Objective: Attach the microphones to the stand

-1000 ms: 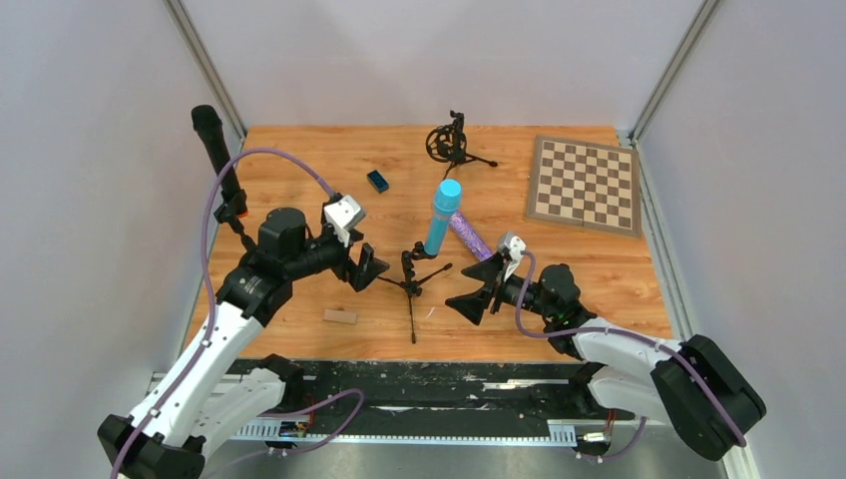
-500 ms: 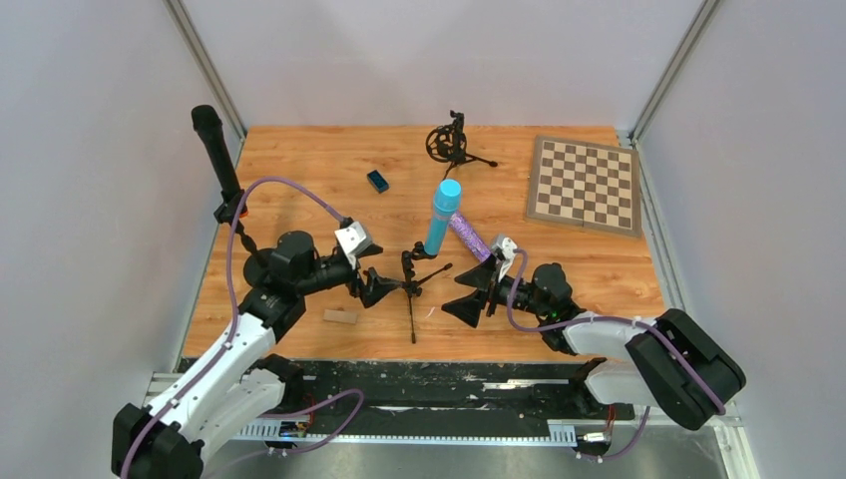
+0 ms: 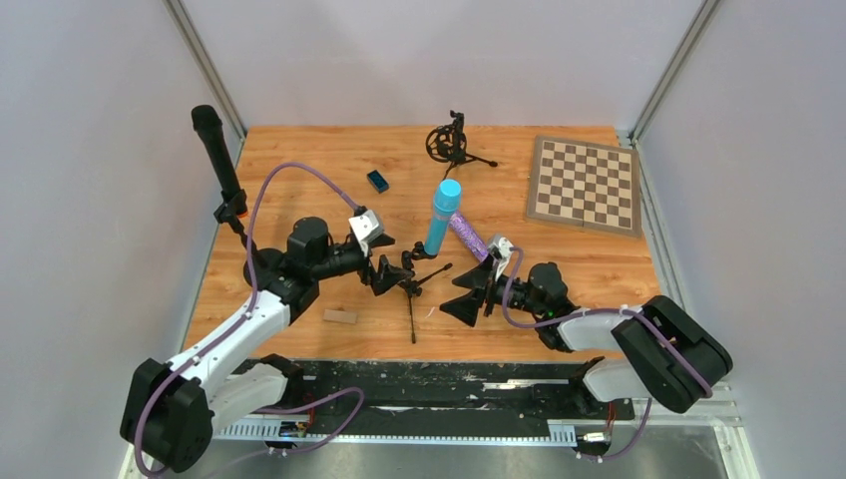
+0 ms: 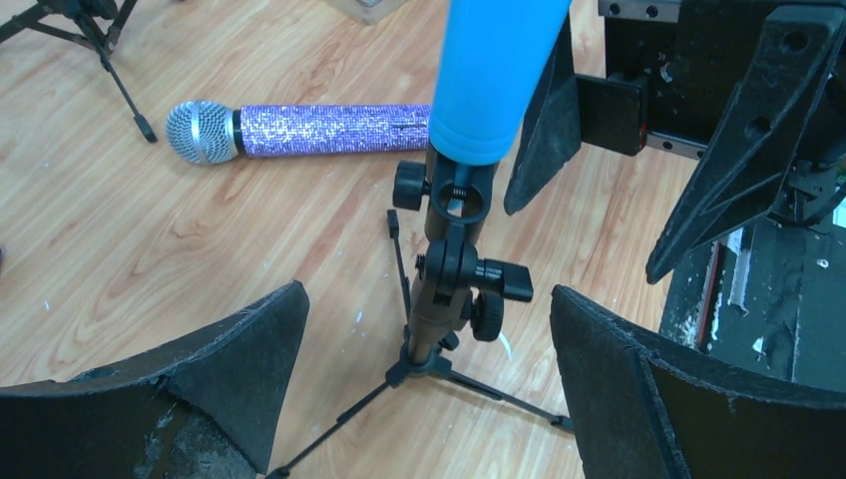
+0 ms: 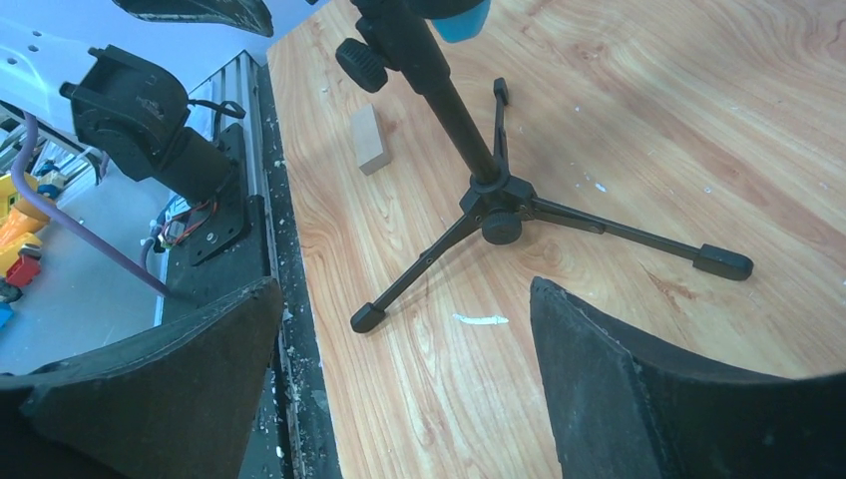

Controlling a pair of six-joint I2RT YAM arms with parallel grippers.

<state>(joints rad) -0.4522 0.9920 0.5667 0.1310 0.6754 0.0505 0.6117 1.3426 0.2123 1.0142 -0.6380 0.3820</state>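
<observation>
The light blue microphone stands nearly upright in the middle of the worktop. Its lower end sits at the clip on top of the small tripod stand, whose 3 legs are spread on the wood. Just behind it the purple glitter microphone lies flat on the wood. In the left wrist view its silver mesh head points left and its other end runs behind the blue body. The black microphone is well apart from both, at the worktop's left edge. It is tilted a little off upright with its orange end down; from here I cannot tell what carries it.

The left end effector is at the stand from the left with its jaws spread wide, 1 on either side of the stand's post, touching nothing. The right end effector faces it from the right, low over the wood, jaws also wide apart and holding nothing, with the tripod base just ahead of it.

Farther out, a small wooden block lies near the front edge. A small dark block lies behind the left arm. A second stand sits at the back edge, and a chessboard fills the far right corner.
</observation>
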